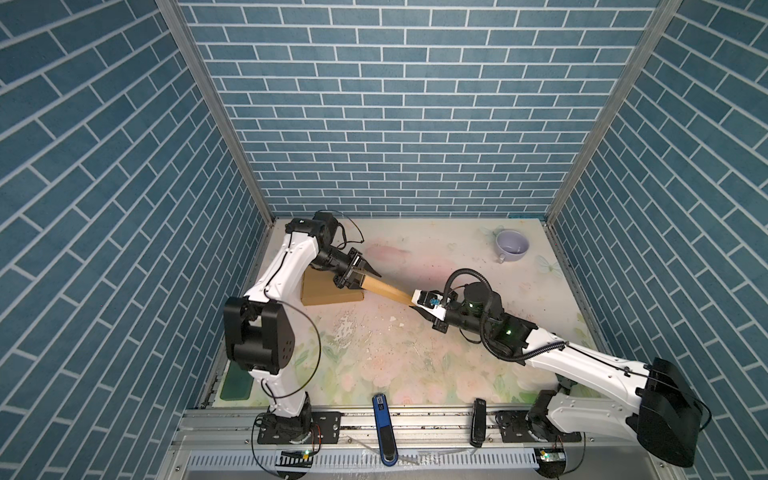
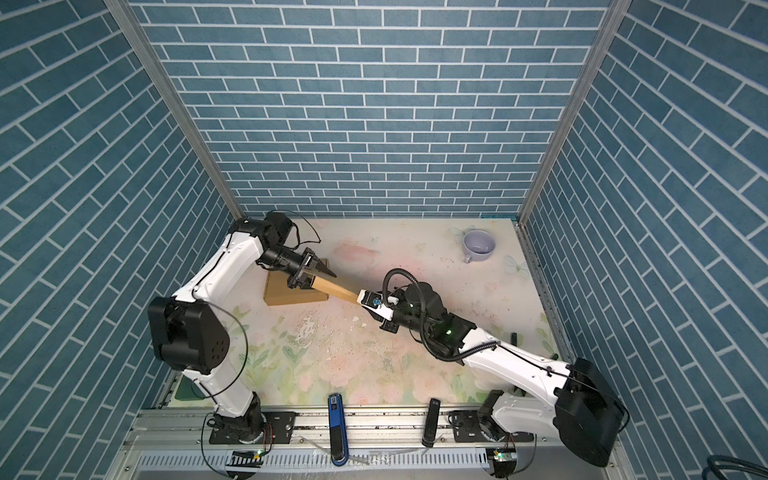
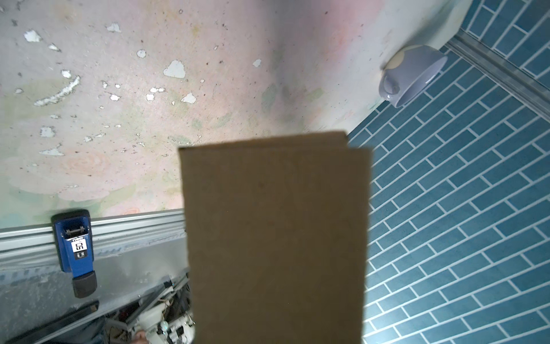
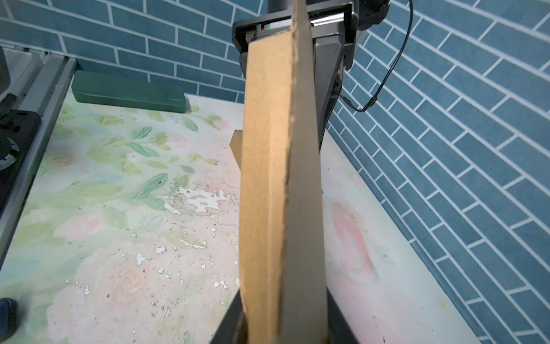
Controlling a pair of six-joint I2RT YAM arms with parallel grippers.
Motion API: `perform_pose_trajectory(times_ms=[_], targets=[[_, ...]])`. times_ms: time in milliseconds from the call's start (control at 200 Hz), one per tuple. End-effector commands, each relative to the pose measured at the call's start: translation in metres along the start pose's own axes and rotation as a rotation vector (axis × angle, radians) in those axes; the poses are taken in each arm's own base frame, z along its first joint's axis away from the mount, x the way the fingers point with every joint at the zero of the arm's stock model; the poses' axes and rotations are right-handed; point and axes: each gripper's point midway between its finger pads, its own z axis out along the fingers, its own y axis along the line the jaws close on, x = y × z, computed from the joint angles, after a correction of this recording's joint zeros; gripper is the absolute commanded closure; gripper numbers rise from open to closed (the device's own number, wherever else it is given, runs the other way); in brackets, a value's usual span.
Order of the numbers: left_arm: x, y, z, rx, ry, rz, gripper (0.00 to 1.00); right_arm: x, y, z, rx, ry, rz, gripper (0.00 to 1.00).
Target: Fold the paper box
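Note:
The paper box [image 1: 386, 291] [image 2: 336, 289] is a flattened brown cardboard piece held in the air between both arms, above the floral table. My left gripper [image 1: 359, 276] [image 2: 311, 277] is shut on its far-left end, and my right gripper [image 1: 420, 301] [image 2: 366, 300] is shut on the other end. In the left wrist view the box [image 3: 276, 238] hides the jaws. The right wrist view shows the box [image 4: 282, 178] edge-on, with a dark finger [image 4: 230, 318] pressed against each side.
A second flat cardboard piece [image 1: 328, 293] [image 2: 291, 294] lies on the table under the left gripper. A lilac cup [image 1: 512, 245] [image 3: 413, 77] stands at the back right. A green case [image 1: 237, 382] [image 4: 131, 92] lies front left. A blue tool [image 1: 383, 428] and a black one [image 1: 478, 422] rest on the front rail.

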Motion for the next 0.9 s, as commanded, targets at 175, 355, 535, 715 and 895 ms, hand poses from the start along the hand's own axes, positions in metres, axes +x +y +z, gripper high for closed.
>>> perform_pose_trajectory(times_ms=[175, 355, 535, 715, 895], targets=[[-0.108, 0.012, -0.077, -0.082, -0.655, 0.424, 0.58, 0.054, 0.028, -0.047, -0.086, 0.276, 0.233, 0.83], [-0.109, 0.025, -0.025, -0.013, -0.479, 0.401, 0.57, 0.038, 0.019, -0.05, -0.052, 0.22, 0.232, 0.83], [-0.102, 0.028, 0.001, 0.048, -0.348, 0.351, 0.7, 0.031, 0.018, -0.046, -0.085, 0.226, 0.187, 0.79], [-0.097, 0.029, 0.01, 0.102, -0.278, 0.217, 0.83, 0.031, 0.021, -0.044, -0.112, 0.232, 0.155, 0.51], [-0.09, 0.028, 0.017, 0.161, -0.22, 0.081, 0.91, 0.031, 0.021, -0.042, -0.09, 0.201, 0.118, 0.41]])
